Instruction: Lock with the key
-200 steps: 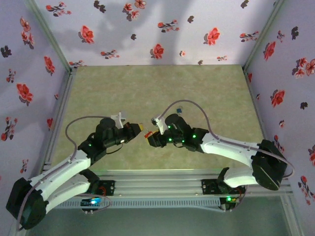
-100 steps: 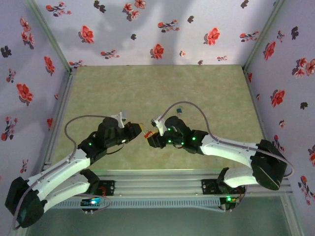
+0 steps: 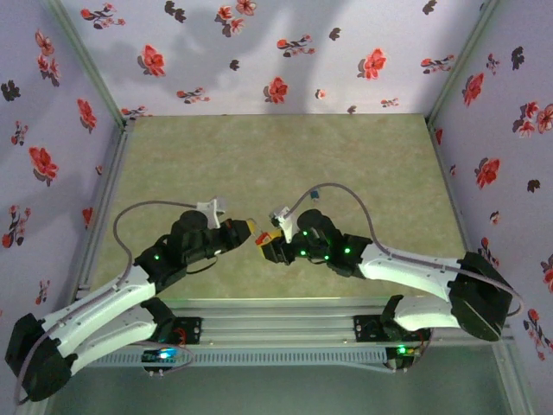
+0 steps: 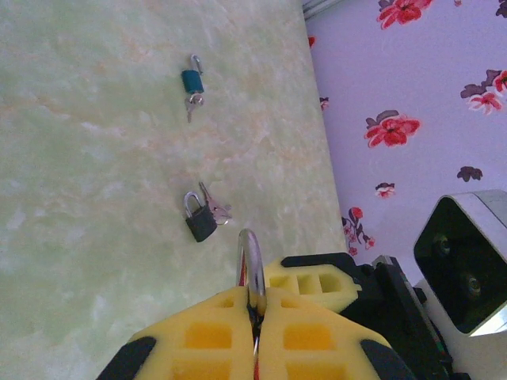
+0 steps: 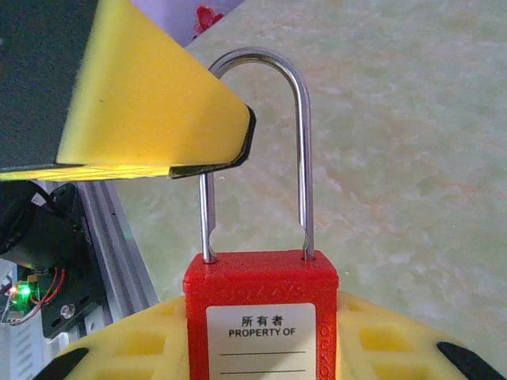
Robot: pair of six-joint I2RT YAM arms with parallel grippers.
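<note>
Lock: we see a red lock (image 5: 261, 317) with a pale label, upright, its body gripped low and its thin metal shackle (image 5: 303, 142) standing raised above it.
Where it is: we find it held up off the table (image 3: 276, 147), over the middle of the near edge, between the two grippers.
Right gripper: we see the right gripper (image 3: 265, 245) clamped on the lock's body, one yellow finger (image 5: 372, 336) on each side of it.
Left gripper: we see the left gripper (image 4: 253, 297) pinched tight on one leg of the shackle, whose loop sticks out past its yellow fingertips (image 4: 210, 332). From the right wrist, one of those fingers (image 5: 150, 103) meets the shackle's left leg.
Other locks: we count two small ones lying on the table, apart from each other. The teal lock (image 4: 191, 81) lies nearer the table's edge by the flowered wall (image 4: 412, 119). The dark lock (image 4: 200, 222) lies nearer the left gripper.
Keys: we see a small bunch (image 4: 192, 101) just beside the teal lock and another (image 4: 218, 212) touching the dark one.
</note>
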